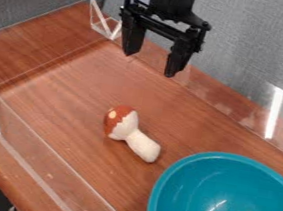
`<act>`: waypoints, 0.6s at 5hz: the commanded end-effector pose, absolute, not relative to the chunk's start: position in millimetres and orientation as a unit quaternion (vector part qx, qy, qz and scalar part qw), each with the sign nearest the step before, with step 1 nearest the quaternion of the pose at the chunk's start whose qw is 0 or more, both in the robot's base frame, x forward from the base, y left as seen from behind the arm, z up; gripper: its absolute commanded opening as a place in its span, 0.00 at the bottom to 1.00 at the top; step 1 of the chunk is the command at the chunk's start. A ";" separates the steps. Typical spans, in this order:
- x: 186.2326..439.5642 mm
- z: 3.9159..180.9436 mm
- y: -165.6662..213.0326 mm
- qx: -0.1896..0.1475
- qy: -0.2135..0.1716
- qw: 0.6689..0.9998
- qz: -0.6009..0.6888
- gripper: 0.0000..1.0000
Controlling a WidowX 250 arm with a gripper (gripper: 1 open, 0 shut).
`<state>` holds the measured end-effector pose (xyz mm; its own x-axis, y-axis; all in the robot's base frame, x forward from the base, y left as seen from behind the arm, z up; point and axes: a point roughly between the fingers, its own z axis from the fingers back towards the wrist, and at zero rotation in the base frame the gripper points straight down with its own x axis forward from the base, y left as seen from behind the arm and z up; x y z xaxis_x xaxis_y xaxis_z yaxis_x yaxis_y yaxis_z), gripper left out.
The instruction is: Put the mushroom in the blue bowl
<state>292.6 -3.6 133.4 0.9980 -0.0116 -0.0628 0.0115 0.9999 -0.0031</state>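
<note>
claw of black, angular, two-fingered metal [152,63] hangs open in the camera view, its fingers spread wide apart, with nothing between them and nothing touched. it points down over the far part of the brown wooden desk [66,91], near the far edge, and its tips are well apart from everything lying on the wood. a thin black cable loops at the top of the view beside the arm.

the small toy mushroom with a reddish-orange, pale-spotted cap and a thick cream-white stem [132,134] lies on its side on the desk, nearer the camera than the claw. its cap points toward the upper left and its stem toward the lower right, toward the large round teal-blue glossy plastic bowl [223,207]. the two are near each other but apart, so the mushroom is outside the bowl.

the bowl sits at the lower right, opening upward, cut off by the picture's border, with bright glints on its smooth inside. clear plastic-like edging [54,165] runs along the left side, and more of it stands along the far side, before the grey textured wall [248,44]. bare wood lies between the claw and the mushroom, and more open room stretches to the left of the mushroom.
</note>
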 end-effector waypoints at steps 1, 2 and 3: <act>292.7 120.7 -1.7 -0.002 0.038 0.999 -0.009 1.00; 285.3 95.8 -1.2 -0.005 0.045 0.999 -0.021 1.00; 280.1 76.5 1.7 -0.012 0.044 0.998 -0.034 1.00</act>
<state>276.2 -0.8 67.2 0.9897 -0.0778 -0.1203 0.0749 0.9968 -0.0285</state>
